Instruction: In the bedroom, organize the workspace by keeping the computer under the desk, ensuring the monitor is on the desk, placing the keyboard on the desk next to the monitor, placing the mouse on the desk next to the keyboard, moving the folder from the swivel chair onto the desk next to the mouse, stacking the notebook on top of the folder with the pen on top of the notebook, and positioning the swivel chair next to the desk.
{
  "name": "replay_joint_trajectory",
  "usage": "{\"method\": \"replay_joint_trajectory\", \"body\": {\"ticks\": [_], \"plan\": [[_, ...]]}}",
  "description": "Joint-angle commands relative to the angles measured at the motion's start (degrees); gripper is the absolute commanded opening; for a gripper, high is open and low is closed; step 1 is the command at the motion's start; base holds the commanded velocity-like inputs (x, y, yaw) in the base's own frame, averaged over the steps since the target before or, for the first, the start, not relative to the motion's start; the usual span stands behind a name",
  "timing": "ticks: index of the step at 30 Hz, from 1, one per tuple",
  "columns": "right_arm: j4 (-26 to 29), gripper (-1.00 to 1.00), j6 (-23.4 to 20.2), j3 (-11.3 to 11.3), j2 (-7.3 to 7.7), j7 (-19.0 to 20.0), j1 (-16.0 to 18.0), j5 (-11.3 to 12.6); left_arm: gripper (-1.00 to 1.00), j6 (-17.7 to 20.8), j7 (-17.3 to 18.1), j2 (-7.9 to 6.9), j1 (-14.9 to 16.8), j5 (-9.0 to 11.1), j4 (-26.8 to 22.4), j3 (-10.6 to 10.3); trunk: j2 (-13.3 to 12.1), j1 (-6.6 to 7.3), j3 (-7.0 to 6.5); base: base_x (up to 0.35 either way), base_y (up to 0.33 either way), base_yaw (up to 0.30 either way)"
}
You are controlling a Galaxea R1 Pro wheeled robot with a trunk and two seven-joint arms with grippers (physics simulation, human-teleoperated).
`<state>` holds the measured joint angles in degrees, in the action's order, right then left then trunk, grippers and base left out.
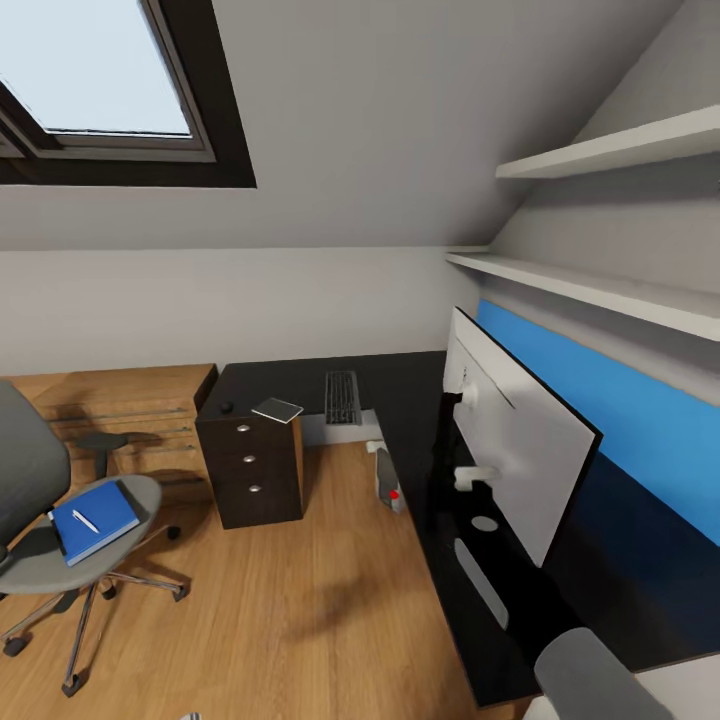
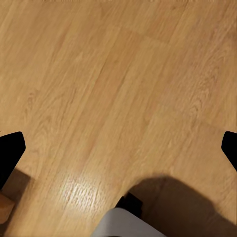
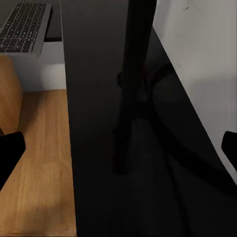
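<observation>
With both tools spread empty, roll squarely up to the chair (image 1: 40, 500), where the folder (image 1: 95, 518) lies on the seat carrying the pen (image 1: 85, 521), before lifting it flat toward the tabletop (image 1: 410, 400).
</observation>
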<state>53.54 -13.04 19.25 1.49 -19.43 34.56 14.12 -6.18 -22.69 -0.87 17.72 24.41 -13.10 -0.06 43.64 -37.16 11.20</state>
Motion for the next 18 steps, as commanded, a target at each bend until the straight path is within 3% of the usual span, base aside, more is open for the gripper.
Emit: {"method": "replay_joint_trajectory", "body": {"ticks": [1,7,14,18], "plan": [[-0.37,1.00,-0.21,0.10,0.09,-0.27,0.27,0.44,1.00,-0.24,-0.07,-0.18,0.03,0.37,0.00,-0.03,0.07,-0.01,0.09,0.002,-0.002,0.000],[-4.13,1.00,-0.06,-2.34,0.09,1.36,1.71,0.40,1.00,-0.24,-0.07,-1.27,0.03,0.43,0.00,-0.03,0.07,-0.01,0.09,0.000,0.000,0.000],[-12.53,1.00,2.64,-5.19,1.34,3.52,6.18,0.56,1.00,-0.32,-0.07,-2.67,0.03,0.67,-0.02,0.11,0.07,-0.01,0.09,0.000,0.000,0.000],[-14.32,1.00,2.88,-6.34,2.38,4.18,7.33,0.58,1.00,-0.90,-0.14,-3.65,0.03,0.69,-0.08,0.14,0.07,-0.01,0.09,0.000,0.000,0.000]]}}
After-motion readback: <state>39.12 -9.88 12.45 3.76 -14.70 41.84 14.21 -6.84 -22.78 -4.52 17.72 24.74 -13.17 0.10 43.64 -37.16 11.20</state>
